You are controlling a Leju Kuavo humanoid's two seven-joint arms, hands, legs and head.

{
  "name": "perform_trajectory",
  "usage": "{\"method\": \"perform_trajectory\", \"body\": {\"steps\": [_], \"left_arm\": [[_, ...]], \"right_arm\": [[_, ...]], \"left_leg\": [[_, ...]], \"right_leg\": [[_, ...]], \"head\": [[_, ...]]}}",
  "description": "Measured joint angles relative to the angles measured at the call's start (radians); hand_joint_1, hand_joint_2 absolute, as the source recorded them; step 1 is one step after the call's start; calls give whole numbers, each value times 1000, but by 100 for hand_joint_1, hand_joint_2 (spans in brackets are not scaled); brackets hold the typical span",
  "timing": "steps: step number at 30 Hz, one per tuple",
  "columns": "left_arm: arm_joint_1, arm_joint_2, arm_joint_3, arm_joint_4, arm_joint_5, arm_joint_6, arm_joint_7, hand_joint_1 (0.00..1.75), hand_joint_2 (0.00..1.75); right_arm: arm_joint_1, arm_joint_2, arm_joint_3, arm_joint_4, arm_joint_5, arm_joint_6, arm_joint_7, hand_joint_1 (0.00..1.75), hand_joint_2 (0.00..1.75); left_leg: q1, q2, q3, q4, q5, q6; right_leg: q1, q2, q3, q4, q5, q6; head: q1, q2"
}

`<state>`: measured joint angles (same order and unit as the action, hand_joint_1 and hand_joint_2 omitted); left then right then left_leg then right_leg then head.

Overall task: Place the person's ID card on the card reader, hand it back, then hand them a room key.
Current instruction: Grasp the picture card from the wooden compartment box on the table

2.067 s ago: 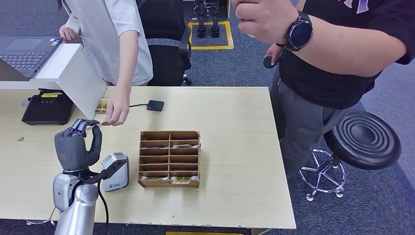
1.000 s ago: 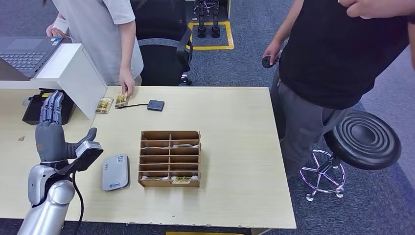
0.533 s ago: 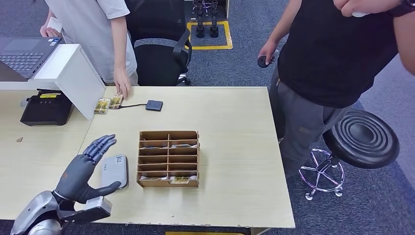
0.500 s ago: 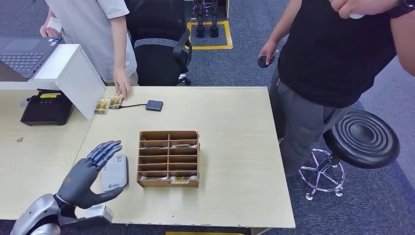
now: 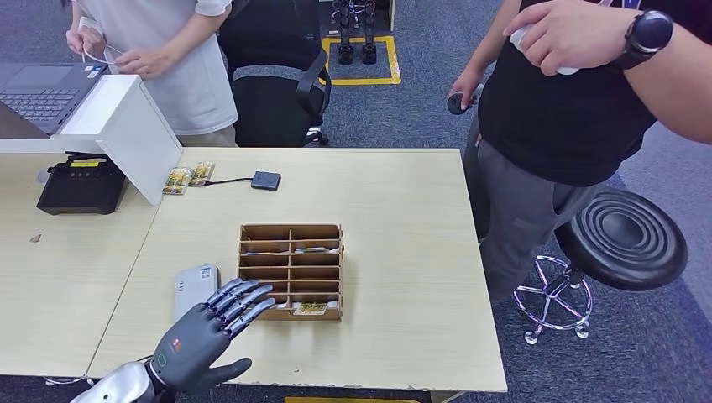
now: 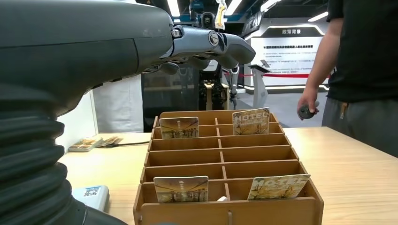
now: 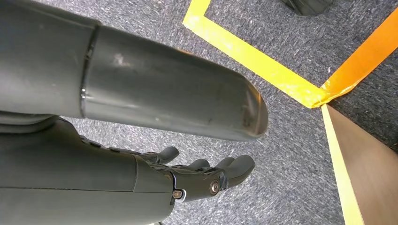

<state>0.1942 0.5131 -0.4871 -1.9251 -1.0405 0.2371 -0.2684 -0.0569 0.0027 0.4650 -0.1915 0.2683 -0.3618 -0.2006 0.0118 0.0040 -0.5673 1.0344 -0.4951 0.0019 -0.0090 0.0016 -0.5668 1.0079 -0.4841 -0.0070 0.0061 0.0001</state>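
Dark grey and bare of any card, your left hand (image 5: 204, 336) hovers at the near-left corner of the wooden card rack (image 5: 290, 271), its fingers (image 5: 243, 298) spread and pointing over the rack's front row. Room key cards (image 6: 180, 189) stand upright in that front row, just beyond the fingertips, their long edges running across the rack. The white card reader (image 5: 194, 287) lies flat just left of the rack. Your right hand (image 7: 197, 176) hangs low over the carpet, well apart from the rack, fingers loosely extended and holding nothing, so your left hand is nearer.
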Motion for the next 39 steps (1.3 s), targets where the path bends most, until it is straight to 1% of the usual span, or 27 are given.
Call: {"method": "perform_trajectory", "body": {"steps": [4,10,14,19,22,35,39], "left_arm": [[-20,2,-36,21,-77,12,59,0,175],[-51,-9,-88,125,-170,58,153,0,175],[-65,-31,-97,191,-205,114,217,0,175],[-70,-51,-90,244,-234,149,288,0,175],[-69,-58,-82,265,-235,154,300,0,175],[-69,-76,-66,303,-231,156,301,0,175],[-69,-80,-60,307,-201,156,302,0,175]], "right_arm": [[-1,0,0,0,7,0,0,0,0],[0,0,0,1,17,0,12,0,0],[0,0,0,1,17,-3,3,0,0],[2,0,-8,1,18,-10,-11,0,0],[4,0,-15,1,20,-14,-14,0,0],[6,0,-21,3,25,-15,-14,0,0],[6,0,-23,3,26,-16,-14,0,0]], "left_leg": [[0,0,0,0,0,0],[0,0,0,0,0,0],[0,0,0,0,0,0],[0,0,0,0,0,0],[0,0,0,0,0,0],[0,0,0,0,0,0],[0,0,0,0,0,0]], "right_leg": [[0,0,0,0,0,0],[0,0,0,0,0,0],[0,0,0,0,0,0],[0,0,0,0,0,0],[0,0,0,0,0,0],[0,0,0,0,0,0],[0,0,0,0,0,0]], "head": [[0,0],[0,0],[0,0],[0,0],[0,0],[0,0],[0,0]]}}
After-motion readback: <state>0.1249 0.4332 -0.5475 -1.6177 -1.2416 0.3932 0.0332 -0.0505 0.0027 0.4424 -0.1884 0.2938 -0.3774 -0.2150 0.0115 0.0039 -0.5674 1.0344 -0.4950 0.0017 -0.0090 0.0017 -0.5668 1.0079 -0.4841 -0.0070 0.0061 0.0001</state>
